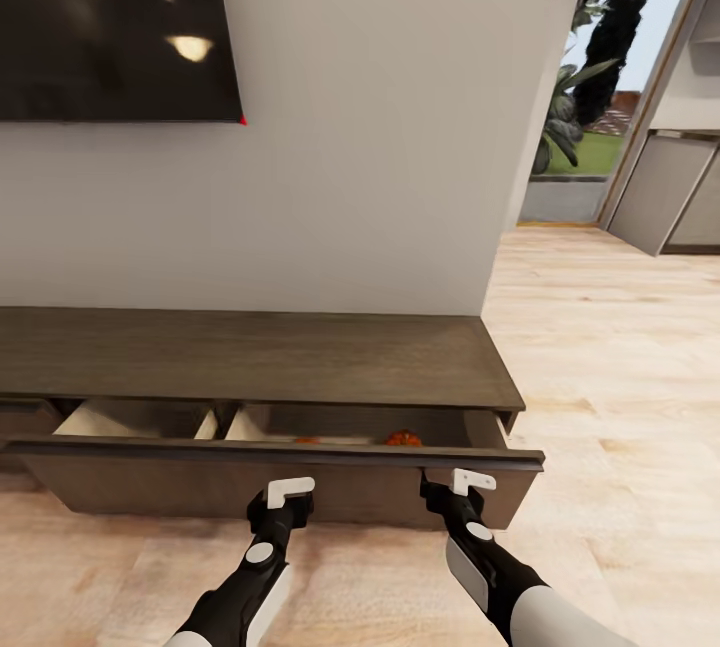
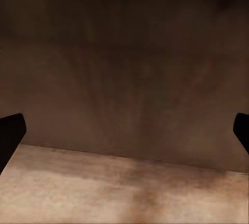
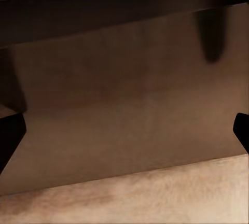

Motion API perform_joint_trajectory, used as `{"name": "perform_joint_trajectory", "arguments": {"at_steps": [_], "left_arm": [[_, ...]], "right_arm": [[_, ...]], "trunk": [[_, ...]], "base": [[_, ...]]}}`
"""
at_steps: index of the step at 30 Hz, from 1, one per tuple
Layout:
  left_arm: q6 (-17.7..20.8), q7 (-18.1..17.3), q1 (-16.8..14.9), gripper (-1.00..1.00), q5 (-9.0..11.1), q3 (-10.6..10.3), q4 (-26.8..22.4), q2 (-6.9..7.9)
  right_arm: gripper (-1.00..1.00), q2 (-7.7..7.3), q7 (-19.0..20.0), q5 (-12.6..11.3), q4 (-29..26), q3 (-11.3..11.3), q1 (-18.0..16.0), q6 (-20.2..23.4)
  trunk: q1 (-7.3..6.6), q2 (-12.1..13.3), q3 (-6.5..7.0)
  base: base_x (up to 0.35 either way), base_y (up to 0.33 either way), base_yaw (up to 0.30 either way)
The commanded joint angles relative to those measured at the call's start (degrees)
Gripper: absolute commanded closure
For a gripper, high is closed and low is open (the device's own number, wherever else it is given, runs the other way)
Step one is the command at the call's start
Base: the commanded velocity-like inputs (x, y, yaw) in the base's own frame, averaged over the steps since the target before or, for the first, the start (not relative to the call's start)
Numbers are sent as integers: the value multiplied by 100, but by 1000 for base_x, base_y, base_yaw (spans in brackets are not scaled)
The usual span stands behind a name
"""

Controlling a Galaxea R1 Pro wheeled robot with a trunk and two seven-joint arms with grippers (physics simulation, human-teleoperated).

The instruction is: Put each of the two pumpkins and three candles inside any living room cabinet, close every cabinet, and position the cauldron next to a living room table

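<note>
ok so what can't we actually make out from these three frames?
- Drawer contents, head view: the front panel hides all but the top of one pumpkin and an orange sliver beside it, so no count is possible.
- Cabinet, head view: its left end is cut off by the picture's edge.
- Left gripper and right gripper, wrist views: fingers barely enter at the edges, facing the blurred dark drawer front.

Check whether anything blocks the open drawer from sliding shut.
Nothing visible does. The drawer is pulled out of the cabinet, with a pumpkin sitting low inside, below the rim. The left gripper and right gripper are at the drawer front, outside it.
</note>
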Motion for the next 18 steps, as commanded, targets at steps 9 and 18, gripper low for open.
{"name": "perform_joint_trajectory", "arguments": {"at_steps": [9, 18], "left_arm": [[-5, 0, 0, -100, -4, -7, -1, 0], [2, 0, 0, -100, -3, -6, 0, 0]], "right_arm": [[-100, -1, 0, 15, -3, -7, -3, -6], [-100, 2, 0, 14, -3, -9, -3, -6]], "trunk": [[0, 0, 1], [0, 0, 1]], "base": [[237, 0, 0], [224, 0, 0]]}}
